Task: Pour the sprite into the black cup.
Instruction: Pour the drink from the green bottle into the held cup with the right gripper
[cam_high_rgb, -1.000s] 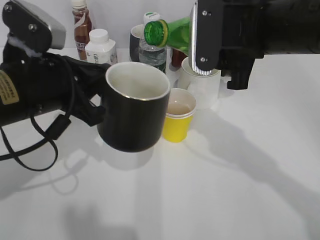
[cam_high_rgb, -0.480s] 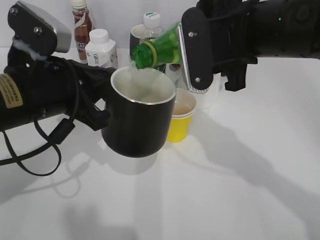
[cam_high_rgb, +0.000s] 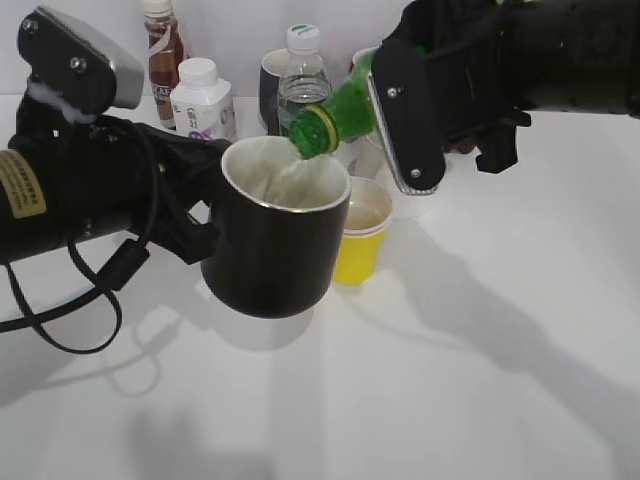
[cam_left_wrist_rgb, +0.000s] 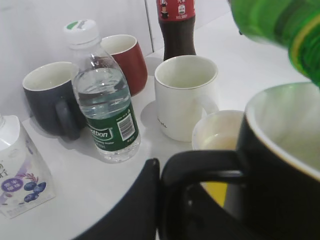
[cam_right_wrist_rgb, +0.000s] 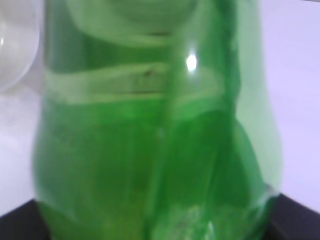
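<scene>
A: Mid-pour. The right end effector (cam_high_rgb: 400, 125) is clamped around the sprite (cam_high_rgb: 335, 115), a green bottle tipped neck-down, its open mouth just above the rim of the black cup (cam_high_rgb: 275, 240).

B: And the cup?

A: It hangs above the desk (cam_high_rgb: 450, 380), held by its loop handle (cam_left_wrist_rgb: 200, 167) in the left end effector (cam_high_rgb: 195, 215), which is closed on that handle. A pale stream appears to run from the bottle's mouth into the cup's white interior.

B: What stands near the cup?

A: A yellow paper cup (cam_high_rgb: 360, 245) just beside it toward the bottle side. Behind it are a water bottle (cam_left_wrist_rgb: 105, 112), a white mug (cam_left_wrist_rgb: 185, 95), a dark mug (cam_left_wrist_rgb: 50, 97), a dark red mug (cam_left_wrist_rgb: 125, 60) and a cola bottle (cam_left_wrist_rgb: 177, 25). A white carton (cam_left_wrist_rgb: 22, 170) sits beyond the handle side.

B: Next move?

A: Judging by this, hold the tilt steady with the mouth inside the rim line, then right the bottle before the cup overfills. A drift toward the yellow cup would spill.
</scene>
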